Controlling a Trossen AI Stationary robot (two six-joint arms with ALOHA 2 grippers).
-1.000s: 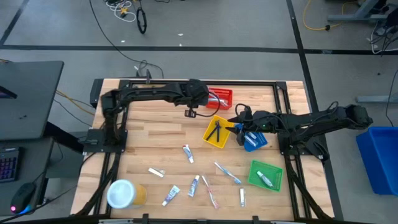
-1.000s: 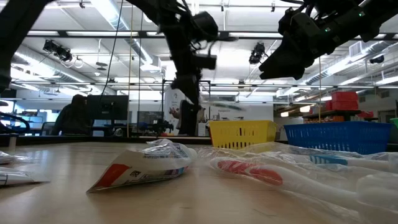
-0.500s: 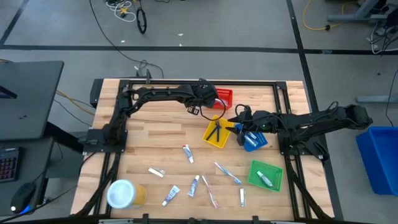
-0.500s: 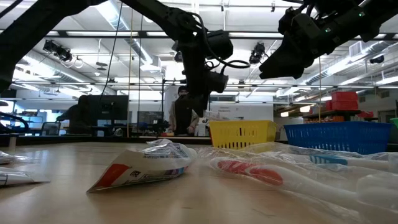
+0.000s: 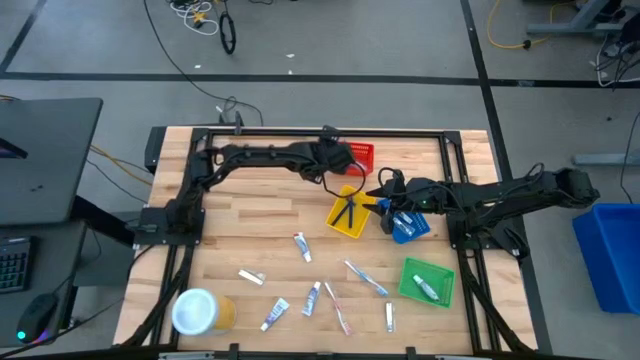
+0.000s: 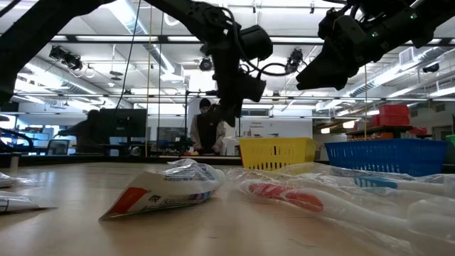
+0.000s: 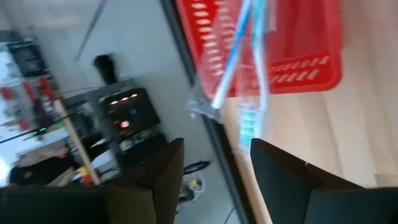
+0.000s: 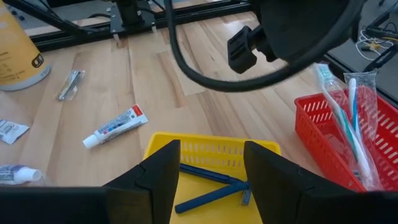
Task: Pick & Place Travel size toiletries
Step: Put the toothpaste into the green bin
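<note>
My left gripper point(image 5: 345, 168) point(image 7: 214, 177) stands open just short of the red tray point(image 5: 360, 155) point(image 7: 311, 68), nothing between its fingers. Two wrapped toothbrushes point(image 7: 252, 68) point(image 8: 348, 118) lie in that tray, leaning on its rim with their heads sticking out over it. My right gripper point(image 5: 385, 205) point(image 8: 208, 180) hangs open above the yellow tray point(image 8: 211, 149), which holds dark razors point(image 8: 214, 180). Small white tubes point(image 5: 302, 246) point(image 5: 312, 298) and toothbrushes point(image 5: 366, 277) lie flat on the near half of the table.
A blue tray point(image 5: 408, 226) sits right of the yellow one, and a green tray point(image 5: 428, 281) with a tube is near the right front. A white-topped yellow tub point(image 5: 200, 312) stands at the front left. People show in the room beyond the table.
My left gripper has gone toward the table's right edge, up to the red tray, sinking a little and rolling at the wrist. The pale packet that showed at its fingers earlier is no longer there. My right arm has kept still.
</note>
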